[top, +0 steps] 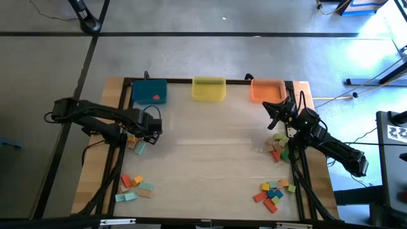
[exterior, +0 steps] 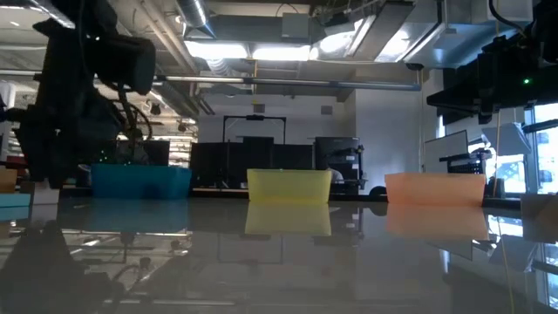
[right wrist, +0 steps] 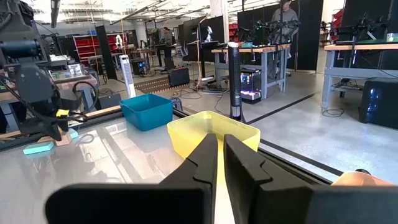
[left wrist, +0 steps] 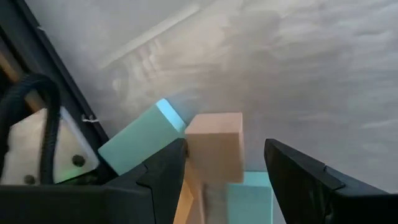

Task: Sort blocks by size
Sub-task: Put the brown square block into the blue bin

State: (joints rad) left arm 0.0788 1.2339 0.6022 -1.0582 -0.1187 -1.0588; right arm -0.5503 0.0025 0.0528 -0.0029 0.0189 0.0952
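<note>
Room for moving is widest across the middle of the table (top: 210,159), a pale, glossy board with bare surface between the two arms and in front of the three bins. Along the far edge stand the blue bin (top: 149,92), with a red piece inside, the yellow bin (top: 208,89) at the centre and the orange bin (top: 267,90) toward the far right corner; all three are smooth, open-topped plastic boxes.

At the left edge the left gripper (left wrist: 224,168) hangs low over a small cluster of blocks (top: 136,145), its fingers spread either side of a tan block (left wrist: 216,144) without touching it; a teal block (left wrist: 140,140) lies tilted just beside it. More blocks lie near the front left corner (top: 135,187).

By the right edge the right gripper (right wrist: 221,152) is lifted, its fingers pressed together with nothing between them, pointing toward the yellow bin. Blocks lie beside the right edge (top: 278,145) and near the front right corner (top: 272,192): matte cubes and flat bricks in mixed colours.

Beyond the table is a workshop with benches and a concrete floor.
</note>
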